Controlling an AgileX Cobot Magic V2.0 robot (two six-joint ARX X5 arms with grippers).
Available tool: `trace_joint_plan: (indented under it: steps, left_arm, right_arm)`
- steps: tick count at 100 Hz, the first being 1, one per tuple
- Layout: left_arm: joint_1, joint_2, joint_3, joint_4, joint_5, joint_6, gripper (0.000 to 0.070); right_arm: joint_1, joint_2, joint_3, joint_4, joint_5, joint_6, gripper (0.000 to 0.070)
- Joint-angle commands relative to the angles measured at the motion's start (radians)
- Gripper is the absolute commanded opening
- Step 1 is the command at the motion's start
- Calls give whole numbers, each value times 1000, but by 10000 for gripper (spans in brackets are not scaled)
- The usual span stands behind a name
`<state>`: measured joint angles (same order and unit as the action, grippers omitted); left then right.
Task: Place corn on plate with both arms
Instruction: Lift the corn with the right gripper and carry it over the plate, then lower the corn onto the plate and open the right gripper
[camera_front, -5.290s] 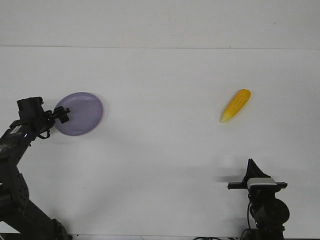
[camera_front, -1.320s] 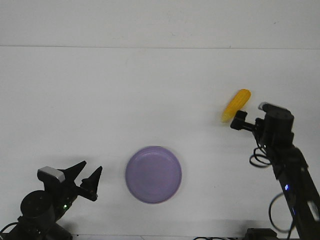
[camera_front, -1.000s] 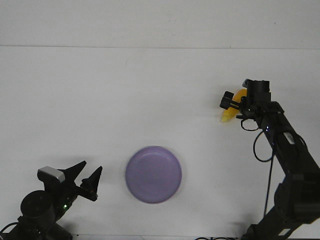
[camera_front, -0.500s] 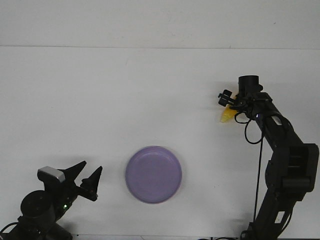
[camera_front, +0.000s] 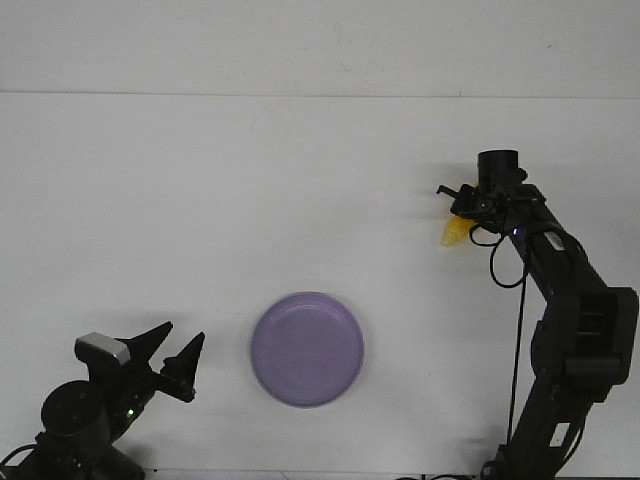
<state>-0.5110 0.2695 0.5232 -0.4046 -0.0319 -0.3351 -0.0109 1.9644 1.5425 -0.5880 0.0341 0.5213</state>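
Observation:
The lavender plate (camera_front: 307, 348) lies on the white table (camera_front: 300, 180), near the front and a little left of centre. The yellow corn (camera_front: 455, 234) lies at the right; only its pale tip and a strip of its side show. My right gripper (camera_front: 461, 203) reaches down over the cob's upper part, with its jaws drawn in against it. The cob still rests on the table. My left gripper (camera_front: 184, 332) is open and empty at the front left, to the left of the plate and apart from it.
The table's back edge meets a white wall (camera_front: 320, 45) along the top. The right arm's links and cable (camera_front: 560, 300) stand along the right side. The left arm's base (camera_front: 75, 420) fills the front left corner.
Earlier the plate went from far left to front centre and the left arm pulled back. The right arm reached the corn, and in the last half second its jaws narrowed on the cob.

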Motion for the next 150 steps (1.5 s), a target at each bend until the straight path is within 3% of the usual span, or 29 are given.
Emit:
trace_joint_plan:
  steps: [1, 35, 75, 91, 118, 135, 150]
  left_arm:
    - [-3, 4, 10, 10, -6, 2, 422]
    - [-3, 4, 10, 10, -6, 3, 422]
    - [-3, 4, 10, 11, -6, 3, 422]
    - [-3, 4, 10, 13, -6, 6, 422]
    - [-3, 4, 10, 13, -6, 6, 422]
    - [-3, 4, 10, 14, -6, 9, 422]
    - [-3, 4, 10, 14, -6, 9, 422]
  right_arm:
    - [-9, 38, 24, -12, 7, 2, 27]
    - [-10, -55, 24, -50, 7, -87, 11]
    - [55, -490, 24, -164, -103, -376, 11]
    - [209, -666, -9, -240, -137, -444, 11]
    - [607, -786, -237, -217, -138, -423, 11]
    - [822, -764, -428, -69, -98, -395, 11]
    - [932, -694, -545, 74, -32, -365, 11]
